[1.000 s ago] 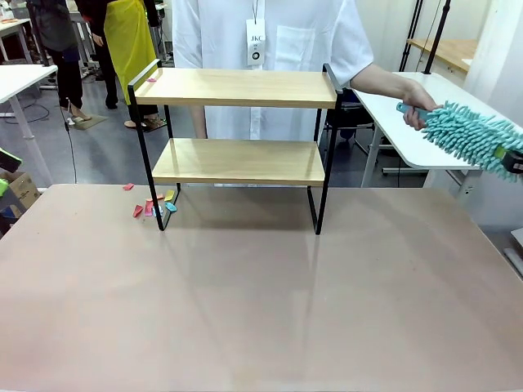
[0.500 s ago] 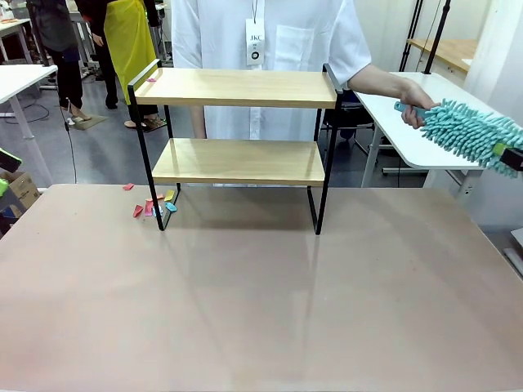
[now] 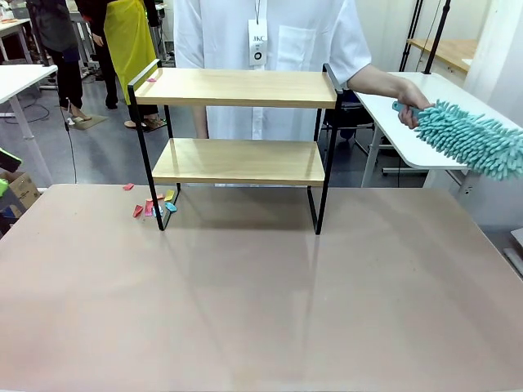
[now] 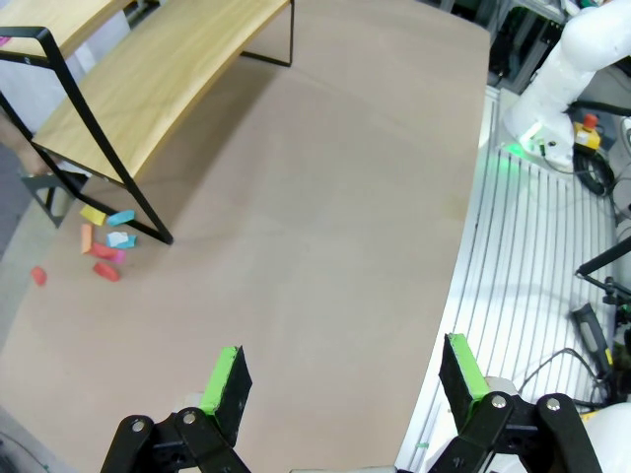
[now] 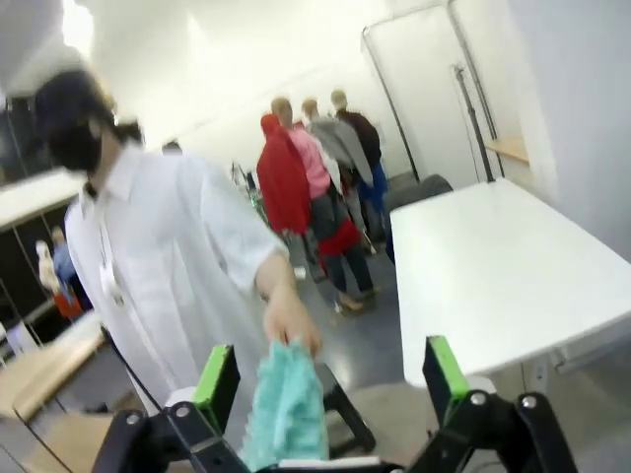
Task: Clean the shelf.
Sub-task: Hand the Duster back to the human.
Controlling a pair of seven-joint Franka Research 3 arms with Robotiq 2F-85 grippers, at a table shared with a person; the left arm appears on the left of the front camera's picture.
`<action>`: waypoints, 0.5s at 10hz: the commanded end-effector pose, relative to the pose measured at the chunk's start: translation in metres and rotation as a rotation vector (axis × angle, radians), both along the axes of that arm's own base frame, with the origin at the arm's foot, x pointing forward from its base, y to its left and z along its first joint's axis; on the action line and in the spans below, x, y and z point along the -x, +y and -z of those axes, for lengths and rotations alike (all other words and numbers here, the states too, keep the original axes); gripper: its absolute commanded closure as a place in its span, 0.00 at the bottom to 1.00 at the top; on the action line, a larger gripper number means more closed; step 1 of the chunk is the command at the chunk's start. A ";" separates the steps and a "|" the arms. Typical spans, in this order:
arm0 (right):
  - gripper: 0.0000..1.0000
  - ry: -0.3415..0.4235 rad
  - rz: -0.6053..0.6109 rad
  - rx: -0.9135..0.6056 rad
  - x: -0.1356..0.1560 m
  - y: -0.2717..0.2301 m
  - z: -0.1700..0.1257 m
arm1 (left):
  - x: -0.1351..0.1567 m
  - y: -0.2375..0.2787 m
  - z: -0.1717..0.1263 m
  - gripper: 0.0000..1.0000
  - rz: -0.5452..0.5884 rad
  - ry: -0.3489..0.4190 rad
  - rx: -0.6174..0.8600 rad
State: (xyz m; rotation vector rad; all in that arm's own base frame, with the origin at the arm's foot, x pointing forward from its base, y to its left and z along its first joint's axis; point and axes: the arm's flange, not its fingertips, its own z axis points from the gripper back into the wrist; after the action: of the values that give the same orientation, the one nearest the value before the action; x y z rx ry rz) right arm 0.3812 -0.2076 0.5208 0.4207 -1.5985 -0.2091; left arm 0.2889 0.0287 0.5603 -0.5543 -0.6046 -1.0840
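Broadly, table: we see the brown table [image 3: 261, 310] bare across its near half, which leaves room for an arm to sweep.
Shelf: the shelf [image 3: 237, 88] stands upright at the far middle of the table, its long side facing us; both wooden boards look bare apart from one small pink scrap at the top board's left end, and we judge it was set there so both tiers can be reached from our side.
Person: a person in a white shirt [image 3: 286, 49] stands just behind the shelf, one arm stretched toward our right.
Duster: a teal chenille duster [image 3: 474, 139] is held by its handle in the person's hand [image 3: 411, 104], fluffy head pointing toward the right arm; we read this as a handover pose.
Right gripper: in the right wrist view the right gripper [image 5: 325, 379] has its green pads spread wide, the duster head between them and, as far as we can tell, not pinched.
Left gripper: the left gripper [image 4: 345, 374] hangs over the table's near left, pads spread wide with nothing between them.
Scraps: small coloured scraps [image 3: 155, 204] lie on the table at the shelf's left front leg, likely the mess to clear.
Writing: a badge [image 3: 257, 41] hangs on the shirt; its print reads "JKC".
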 end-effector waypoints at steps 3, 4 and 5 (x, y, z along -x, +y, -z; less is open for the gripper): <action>0.00 -0.096 0.074 -0.264 0.004 -0.070 -0.056 | 0.001 0.000 -0.001 0.00 0.012 -0.007 0.011; 0.00 -0.105 0.098 -0.312 0.006 -0.086 -0.059 | 0.001 0.000 -0.001 0.00 0.012 -0.007 0.011; 0.00 -0.105 0.116 -0.332 0.005 -0.097 -0.057 | 0.001 0.000 -0.001 0.00 0.012 -0.007 0.011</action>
State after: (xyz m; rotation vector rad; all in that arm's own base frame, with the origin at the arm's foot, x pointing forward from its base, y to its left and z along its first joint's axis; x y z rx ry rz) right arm 0.3669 -0.2991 0.5793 0.5664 -1.6916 -0.5218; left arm 0.2888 0.0287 0.5604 -0.5543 -0.6044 -1.0841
